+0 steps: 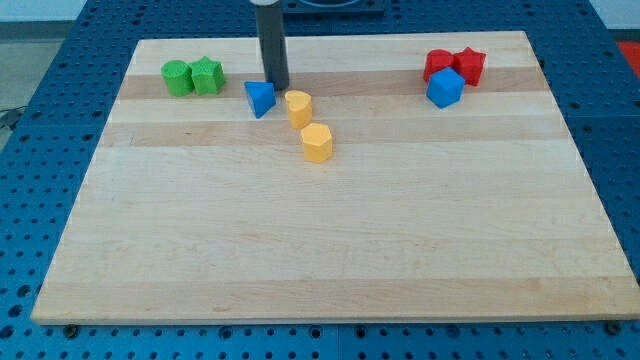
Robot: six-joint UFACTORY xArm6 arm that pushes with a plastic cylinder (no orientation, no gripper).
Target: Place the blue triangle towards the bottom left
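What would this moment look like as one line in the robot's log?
my tip: just above-right of blue triangle | yellow blocks right of triangle | triangle near top, not yet bottom left

The wooden board (pixel 330 250) carries a blue triangle (pixel 259 98); left of it two green blocks (pixel 192 77), right of it two yellow blocks (pixel 308 125), farther right red blocks (pixel 455 65) and a blue cube (pixel 445 88).

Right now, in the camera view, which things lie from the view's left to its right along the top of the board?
Green blocks → blue triangle → my tip → yellow blocks → blue cube, red blocks around it.
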